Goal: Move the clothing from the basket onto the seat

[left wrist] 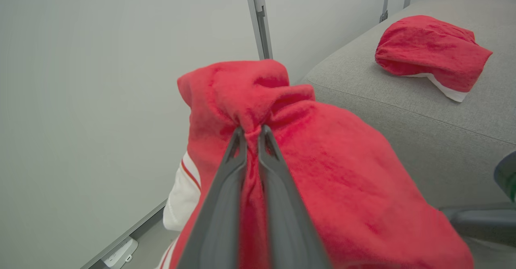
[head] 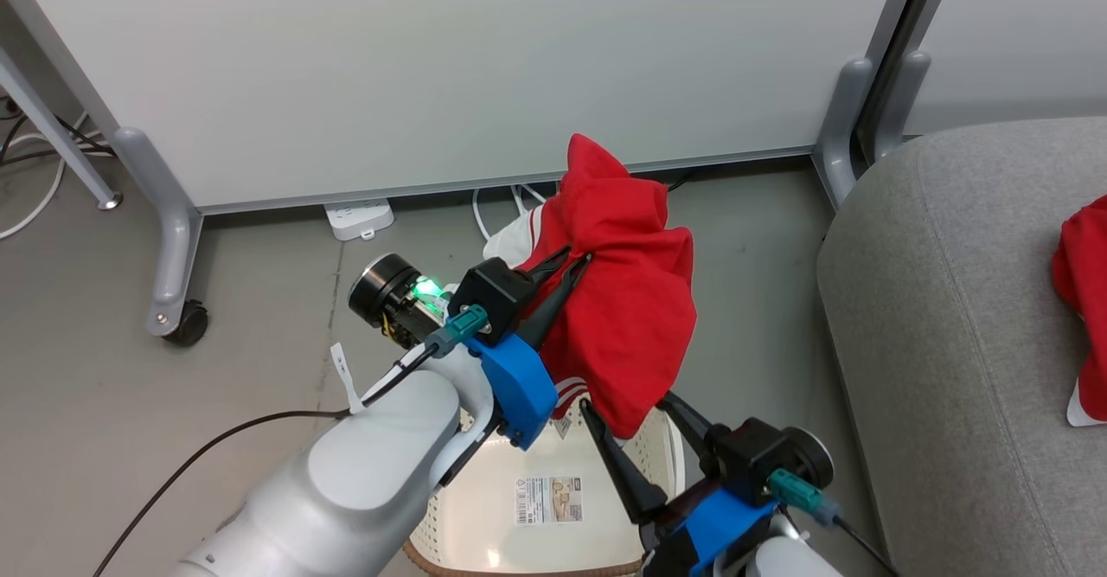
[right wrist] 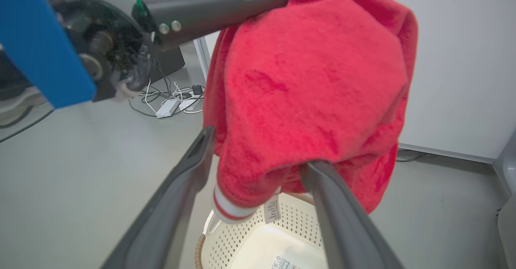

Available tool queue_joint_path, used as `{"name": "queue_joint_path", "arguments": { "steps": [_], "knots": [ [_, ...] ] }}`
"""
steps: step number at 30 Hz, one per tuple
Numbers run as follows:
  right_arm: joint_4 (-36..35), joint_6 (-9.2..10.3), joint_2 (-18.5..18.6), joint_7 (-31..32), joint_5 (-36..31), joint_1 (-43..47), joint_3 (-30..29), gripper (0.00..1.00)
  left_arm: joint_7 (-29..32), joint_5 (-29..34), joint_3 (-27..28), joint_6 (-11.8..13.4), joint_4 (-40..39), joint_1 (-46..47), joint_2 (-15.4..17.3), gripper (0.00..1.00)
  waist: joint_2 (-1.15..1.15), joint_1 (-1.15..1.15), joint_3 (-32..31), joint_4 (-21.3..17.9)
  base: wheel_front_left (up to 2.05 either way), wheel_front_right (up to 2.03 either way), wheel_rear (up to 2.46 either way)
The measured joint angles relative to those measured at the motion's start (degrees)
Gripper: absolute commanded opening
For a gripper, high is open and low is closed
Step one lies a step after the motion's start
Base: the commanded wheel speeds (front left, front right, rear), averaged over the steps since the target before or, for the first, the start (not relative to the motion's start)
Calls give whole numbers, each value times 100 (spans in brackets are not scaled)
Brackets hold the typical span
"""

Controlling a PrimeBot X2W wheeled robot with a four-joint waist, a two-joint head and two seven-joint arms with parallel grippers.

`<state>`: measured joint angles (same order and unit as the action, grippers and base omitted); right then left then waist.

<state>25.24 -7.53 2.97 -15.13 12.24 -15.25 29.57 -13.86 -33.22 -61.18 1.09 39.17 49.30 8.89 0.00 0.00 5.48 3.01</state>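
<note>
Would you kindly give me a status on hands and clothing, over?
Left hand shut on white-trimmed red garment, held above basket. Right hand open at its lower edge. Other red garment on seat. Nothing seen blocking.

Fuzzy cloth garment (head: 631, 300); glossy plastic basket (head: 471, 516) (seat (head: 943, 317): matt woven fabric).

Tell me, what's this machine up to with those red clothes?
A two-armed robot is moving laundry from a basket to a seat. Its left gripper is shut on a red garment with white trim, holding it in the air above the cream basket. The right gripper is open, its fingers either side of the garment's hanging lower end. A second red garment already lies on the grey seat, so this may be the last piece.
</note>
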Motion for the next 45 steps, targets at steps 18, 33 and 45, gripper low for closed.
{"name": "queue_joint_path", "arguments": {
  "steps": [18, 33, 45],
  "knots": [
    [259, 0, -4, 0, 338, -592, -64, 0, -57, -10, -37, -22, 113, 87, -89, 0, 0, 0, 85, 45, 0, 0, 0],
    [280, 0, -4, 0, 334, -624, -64, 0, -87, -36, -44, -32, 168, 93, -108, 0, 0, 0, 79, 35, 0, 0, 0],
    [294, 1, -4, 0, 315, -648, -51, 0, -93, -44, -41, -15, 192, 104, -105, 100, 0, 0, 71, 24, 0, 0, 0]
  ]
}}
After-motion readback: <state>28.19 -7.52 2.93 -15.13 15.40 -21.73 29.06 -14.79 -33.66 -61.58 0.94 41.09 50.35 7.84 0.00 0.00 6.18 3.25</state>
